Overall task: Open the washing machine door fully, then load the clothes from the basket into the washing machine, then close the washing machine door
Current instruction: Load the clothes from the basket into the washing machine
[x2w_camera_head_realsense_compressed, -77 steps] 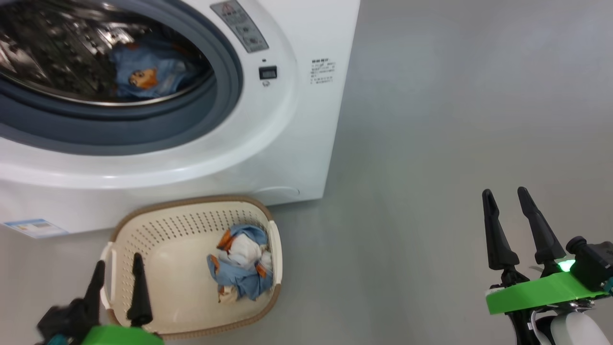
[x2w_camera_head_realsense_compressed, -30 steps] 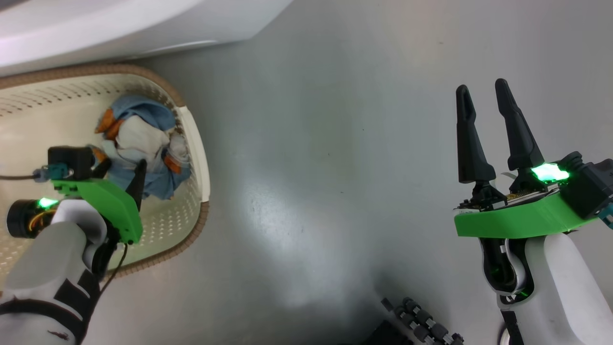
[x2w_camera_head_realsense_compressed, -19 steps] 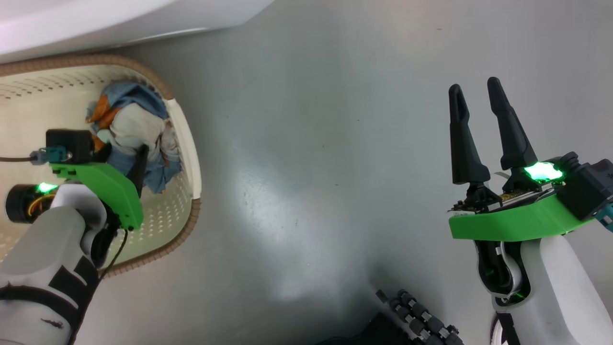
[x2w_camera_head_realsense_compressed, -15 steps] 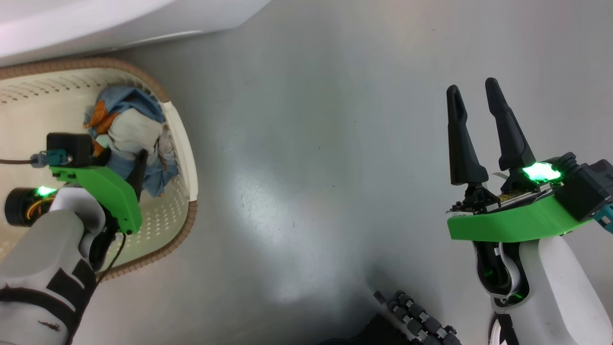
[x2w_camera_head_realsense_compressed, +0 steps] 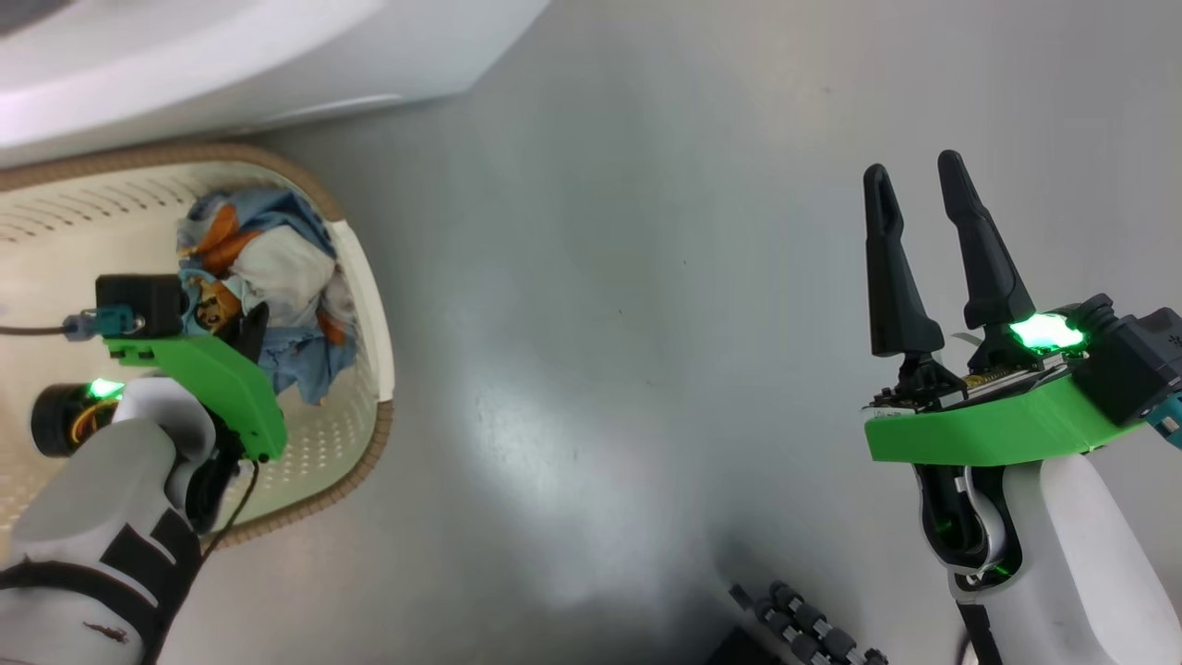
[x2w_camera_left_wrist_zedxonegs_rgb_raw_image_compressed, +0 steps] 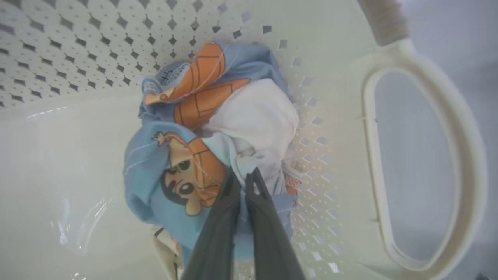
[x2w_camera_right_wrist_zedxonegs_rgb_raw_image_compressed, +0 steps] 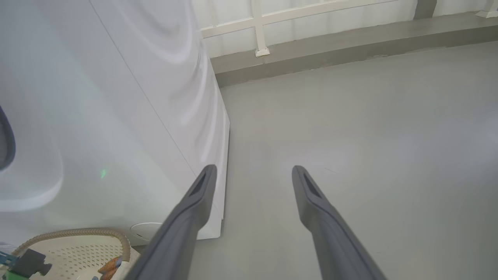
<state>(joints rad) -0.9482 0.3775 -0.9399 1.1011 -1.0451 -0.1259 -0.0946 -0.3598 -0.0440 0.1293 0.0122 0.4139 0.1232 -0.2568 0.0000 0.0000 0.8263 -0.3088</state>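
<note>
Blue-print pickup step: pinches clothes (x2w_camera_left_wrist_zedxonegs_rgb_raw_image_compressed: 218,136) in the basket (x2w_camera_left_wrist_zedxonegs_rgb_raw_image_compressed: 428,77) with left pincer (x2w_camera_left_wrist_zedxonegs_rgb_raw_image_compressed: 243,179), right pincer (x2w_camera_head_realsense_compressed: 913,166) spread; next needs lifting into the washing machine (x2w_camera_head_realsense_compressed: 185,55).

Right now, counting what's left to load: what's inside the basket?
One blue cartoon-print clothes bundle, pinched by the left claw, by the basket wall. Anything beneath it is covered.

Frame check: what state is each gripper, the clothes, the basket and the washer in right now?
left gripper: shut on the clothes, inside the basket.
right gripper: open, empty, above bare floor.
clothes: one crumpled bundle, in the basket near a handle.
basket: upright on the floor beside the washing machine.
washing machine: upright; door state cannot be told.
</note>
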